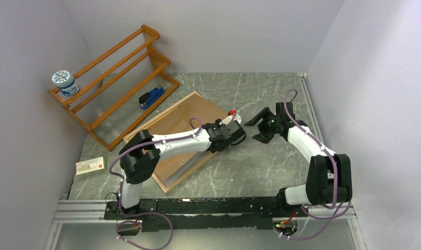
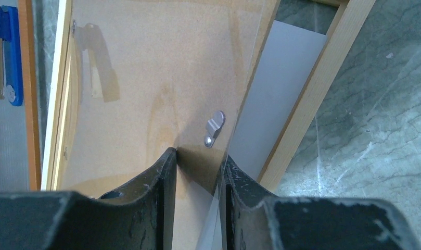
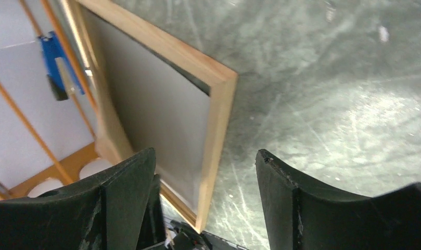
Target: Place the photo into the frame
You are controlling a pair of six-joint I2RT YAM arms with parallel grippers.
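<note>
Your left tool (image 2: 198, 156) was closed narrow on the edge of the backing board (image 2: 145, 78), at the lower centre of its wrist view. Your right tool (image 3: 204, 161) stood wide and empty over the bench (image 3: 328, 78), just beside a corner of the frame (image 3: 221, 104). I judged the photo (image 2: 286, 88) to be the pale sheet lying inside the frame, upper right in the left wrist view, with its plain back up. Treat it as thin, floppy and quick to crease, and take it lightly by a free edge. Its printed face was hidden. A pale sliver (image 2: 208, 229) inside the left grip could not be identified.
</note>
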